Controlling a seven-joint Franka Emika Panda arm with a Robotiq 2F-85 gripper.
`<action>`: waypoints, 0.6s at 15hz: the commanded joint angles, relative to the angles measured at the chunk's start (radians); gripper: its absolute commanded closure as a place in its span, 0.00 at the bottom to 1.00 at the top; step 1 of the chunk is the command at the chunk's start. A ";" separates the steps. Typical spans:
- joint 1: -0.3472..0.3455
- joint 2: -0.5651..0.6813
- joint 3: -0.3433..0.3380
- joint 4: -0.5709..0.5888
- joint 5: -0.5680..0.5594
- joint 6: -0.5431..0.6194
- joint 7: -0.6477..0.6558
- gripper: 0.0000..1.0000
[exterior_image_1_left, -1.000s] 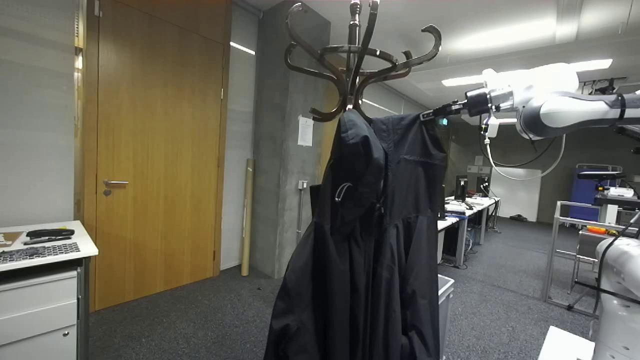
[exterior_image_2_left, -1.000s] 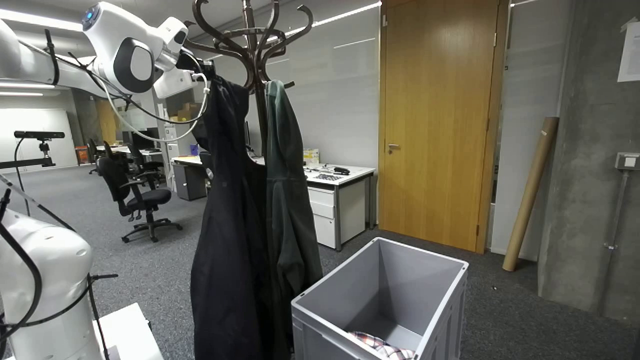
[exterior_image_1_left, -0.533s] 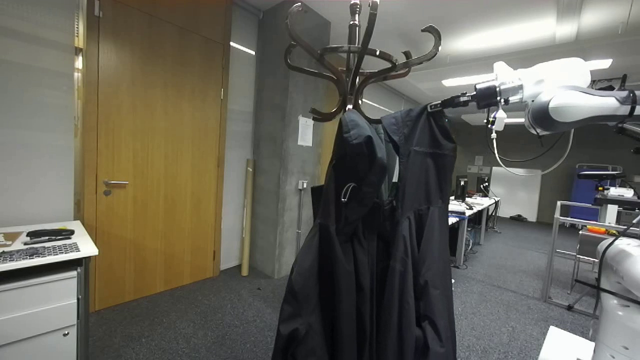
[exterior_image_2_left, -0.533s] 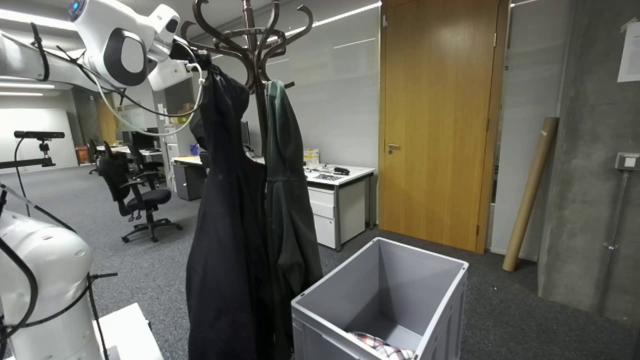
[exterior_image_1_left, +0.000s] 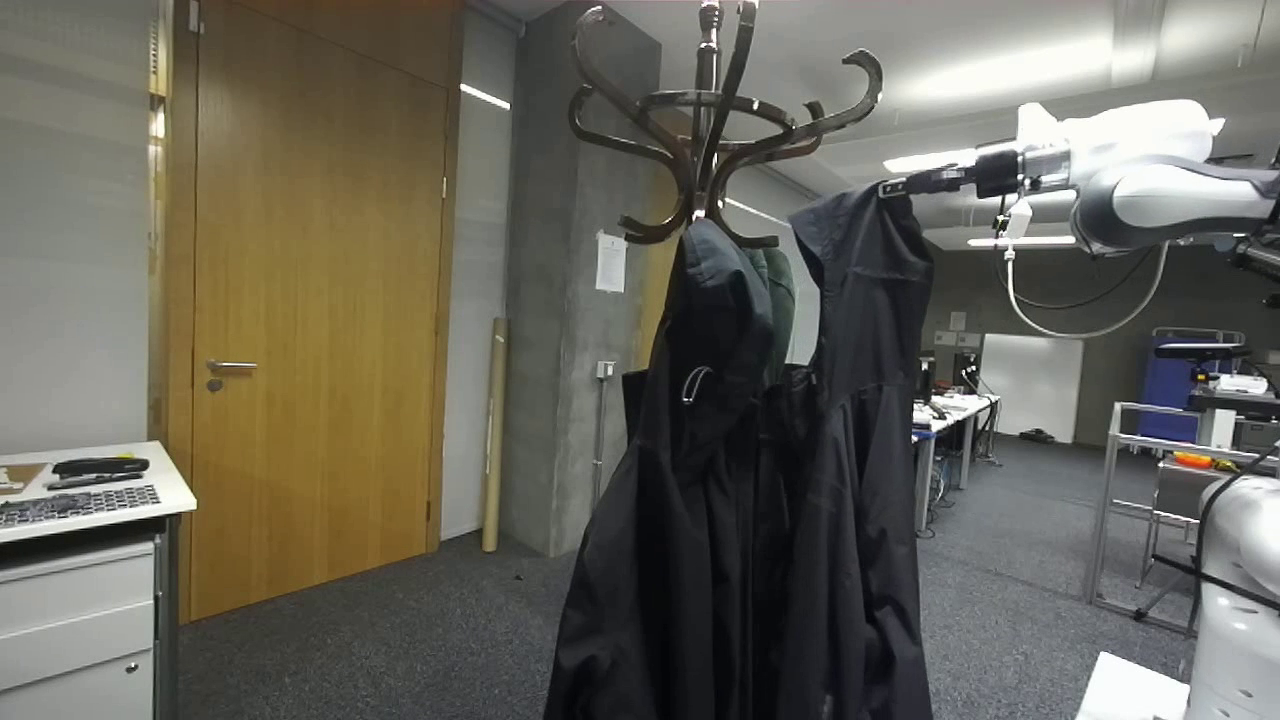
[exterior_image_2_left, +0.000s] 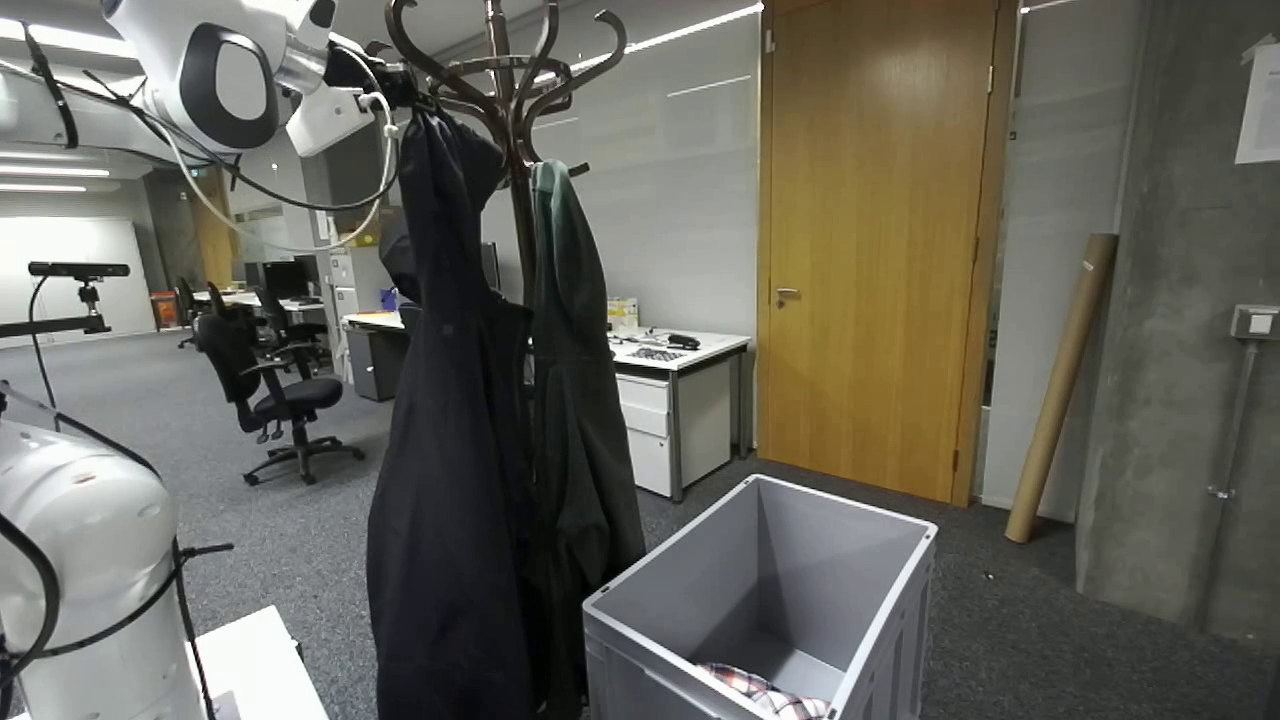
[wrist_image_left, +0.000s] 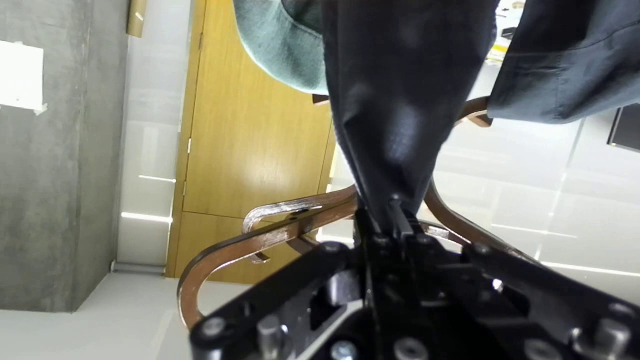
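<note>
Gripper (exterior_image_1_left: 889, 188) is clamped on upper edge of dk jacket (exterior_image_1_left: 870, 320) near coat stand (exterior_image_1_left: 698, 195). Paper notice (exterior_image_1_left: 611, 263) hangs on concrete pillar (exterior_image_1_left: 550, 340), txt too small to read

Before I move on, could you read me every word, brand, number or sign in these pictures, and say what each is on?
No text can be read in any view.
Paper on the concrete pillar: any print is too small and faint to read.
Yellow and white box on the desk: any markings are too small and blurred.
Dark jacket held in the gripper: no lettering I can make out.
</note>
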 joint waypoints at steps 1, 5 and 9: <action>-0.045 -0.009 -0.005 0.052 -0.029 0.048 -0.019 1.00; -0.105 -0.035 -0.004 0.067 -0.051 0.048 -0.015 1.00; -0.185 -0.048 -0.002 0.087 -0.080 0.063 -0.010 1.00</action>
